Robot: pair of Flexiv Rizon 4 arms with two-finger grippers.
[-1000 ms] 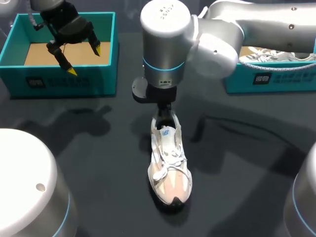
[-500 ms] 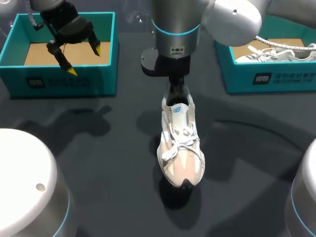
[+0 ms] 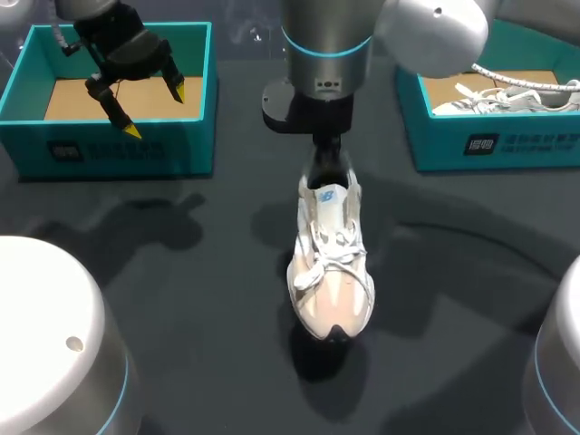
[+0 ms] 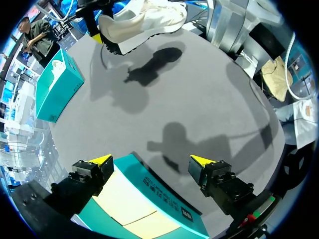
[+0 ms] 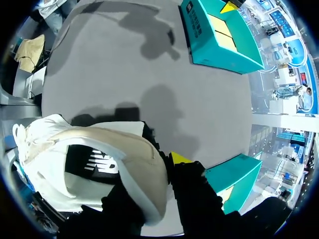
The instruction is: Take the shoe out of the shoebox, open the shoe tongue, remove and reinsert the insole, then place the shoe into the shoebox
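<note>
- Right tool (image 3: 328, 172), clamped on the heel of the white-and-beige laced sneaker (image 3: 331, 263), has carried it rightward; it hangs above the dark table (image 3: 181, 272).
- Left tool (image 3: 156, 110) stays put with its fingers apart over the empty teal cardboard shoebox (image 3: 118, 149).
- Likely heading for boxing.

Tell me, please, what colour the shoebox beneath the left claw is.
The shoebox is teal, with a tan cardboard floor; the head view shows it best.

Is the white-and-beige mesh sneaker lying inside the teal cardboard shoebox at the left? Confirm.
No, the white-and-beige sneaker hangs from the right gripper over the middle of the dark table, outside the teal shoebox.
</note>
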